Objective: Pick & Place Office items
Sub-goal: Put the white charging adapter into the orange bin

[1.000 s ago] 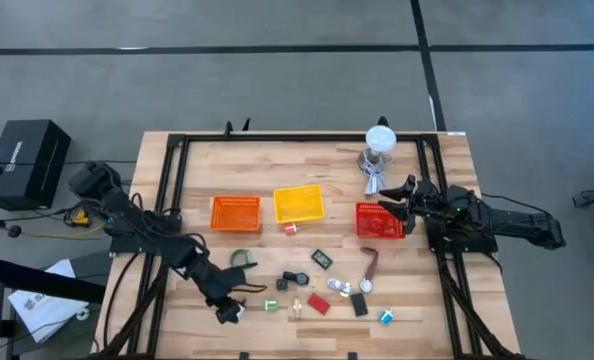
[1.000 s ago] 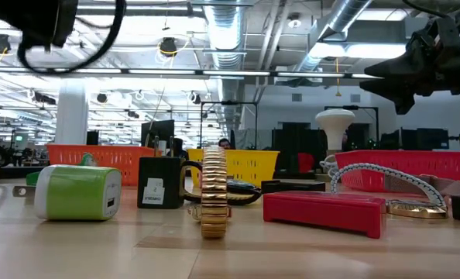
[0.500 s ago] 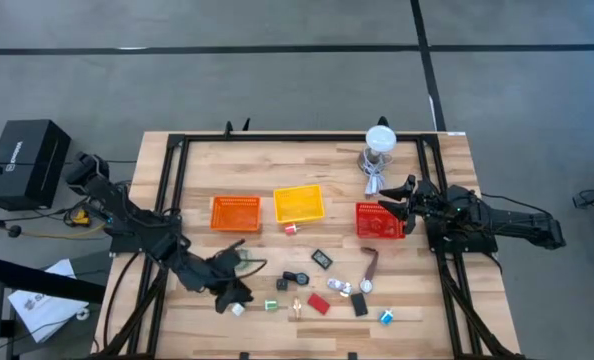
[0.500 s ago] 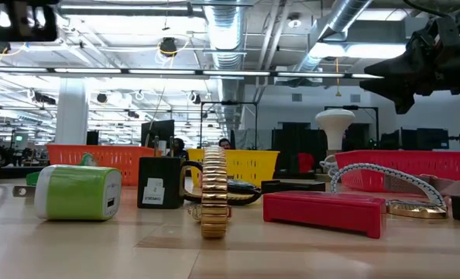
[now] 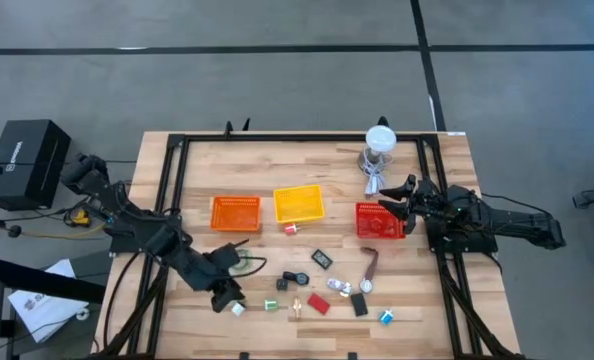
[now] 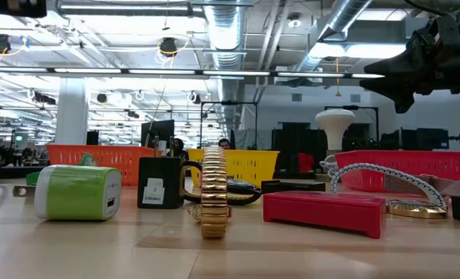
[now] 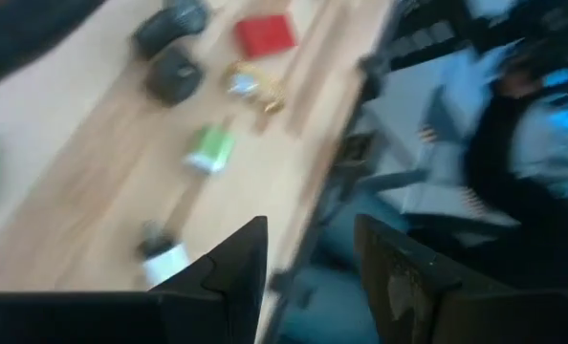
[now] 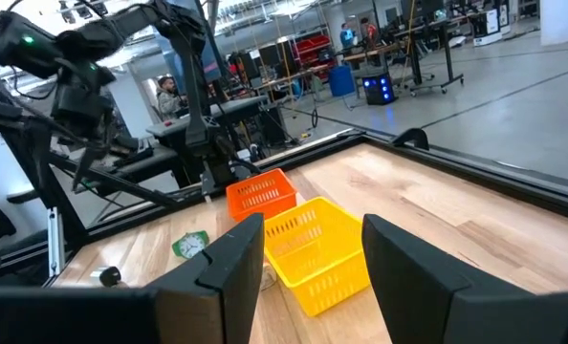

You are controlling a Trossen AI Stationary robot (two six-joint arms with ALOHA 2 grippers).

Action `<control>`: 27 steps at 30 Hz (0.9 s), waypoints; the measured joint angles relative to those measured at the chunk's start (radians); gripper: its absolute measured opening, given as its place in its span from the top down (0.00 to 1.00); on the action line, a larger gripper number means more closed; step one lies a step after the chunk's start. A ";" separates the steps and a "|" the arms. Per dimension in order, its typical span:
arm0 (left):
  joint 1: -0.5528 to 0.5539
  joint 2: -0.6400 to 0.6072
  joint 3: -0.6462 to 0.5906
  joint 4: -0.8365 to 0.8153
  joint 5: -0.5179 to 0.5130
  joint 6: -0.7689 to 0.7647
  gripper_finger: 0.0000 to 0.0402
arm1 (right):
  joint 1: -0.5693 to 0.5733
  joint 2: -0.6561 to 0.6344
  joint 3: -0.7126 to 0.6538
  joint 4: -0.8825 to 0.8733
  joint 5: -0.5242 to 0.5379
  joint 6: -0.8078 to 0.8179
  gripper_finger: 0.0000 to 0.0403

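Observation:
The office items lie scattered on the wooden table's near middle: green tape ring (image 5: 243, 259), black clip (image 5: 321, 258), red block (image 5: 319, 303), brown strip (image 5: 370, 265), blue bit (image 5: 386, 317), green bit (image 5: 271, 305), white bit (image 5: 237, 308). My left gripper (image 5: 224, 294) hovers open and empty just left of the white bit (image 7: 164, 264), with the green bit (image 7: 210, 148) and red block (image 7: 263, 33) beyond its fingers. My right gripper (image 5: 408, 190) waits open above the red bin's right edge; its wrist view shows the tape ring (image 8: 193, 245) far off.
Orange bin (image 5: 235, 213), yellow bin (image 5: 298, 204) and red bin (image 5: 379, 221) stand in a row across the table's middle. A white round-topped stand (image 5: 379, 140) with a cable is at the far right. A black frame (image 5: 177, 150) rims the table. People show in the room beyond.
My left gripper has risen from near the table's near edge, out of the top of the low view, and drawn slightly toward the far edge. The white bit stays on the table beside it. The right arm has kept still.

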 joint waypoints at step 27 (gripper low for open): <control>-0.043 0.458 0.198 -0.348 0.078 -0.245 0.63 | 0.000 0.000 0.000 0.000 0.002 0.000 0.58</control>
